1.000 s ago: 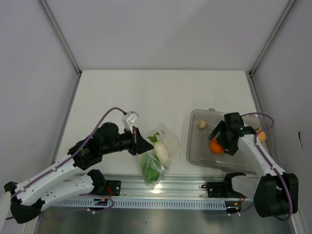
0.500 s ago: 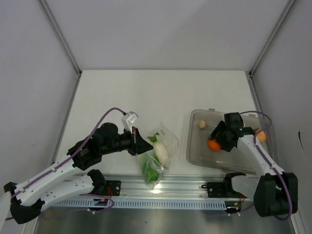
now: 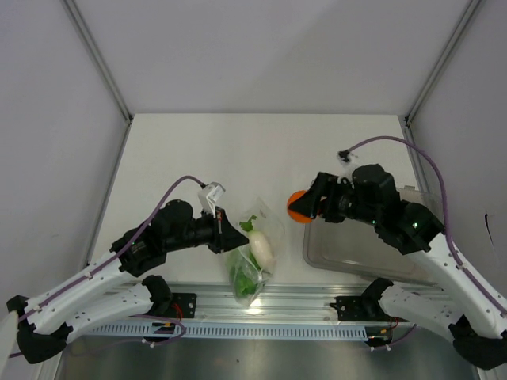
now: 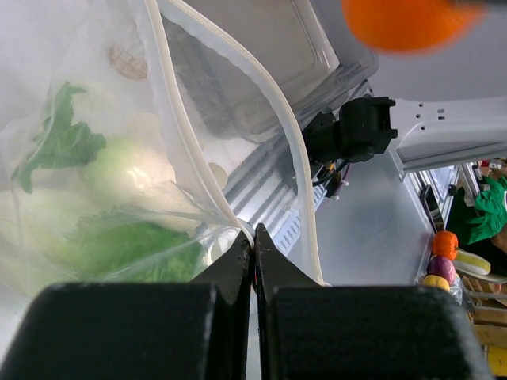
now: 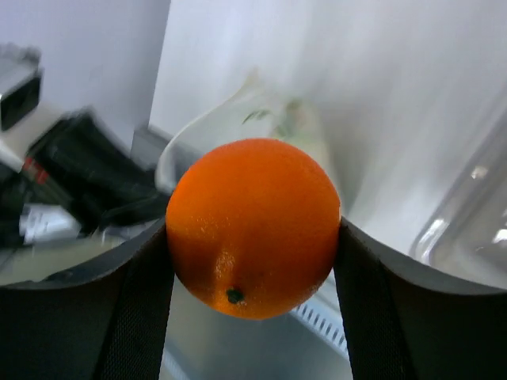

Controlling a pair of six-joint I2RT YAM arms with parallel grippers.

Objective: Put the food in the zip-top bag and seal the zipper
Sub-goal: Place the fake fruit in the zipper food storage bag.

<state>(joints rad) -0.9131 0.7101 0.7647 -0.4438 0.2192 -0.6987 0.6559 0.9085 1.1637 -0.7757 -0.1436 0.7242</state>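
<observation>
A round, bright-orange toy fruit (image 5: 253,226) is glowing mid-frame; the clear crinkly plastic pouch (image 4: 119,103) is showing green leafy lettuce (image 4: 119,245), paling to white.

Counter (image 3: 238,150): white, matte, enclosed by pale panels (image 3: 261,55) at the far end and both sides, with an aluminium rail (image 3: 301,297) along its near edge. Two items rest on it. A clear rigid tray (image 3: 356,257) with rounded corners sits at the right, close to the rail. The zip-top bag (image 3: 273,226) lies left of the tray, near but apart from it, its near end overlapping the rail.
</observation>
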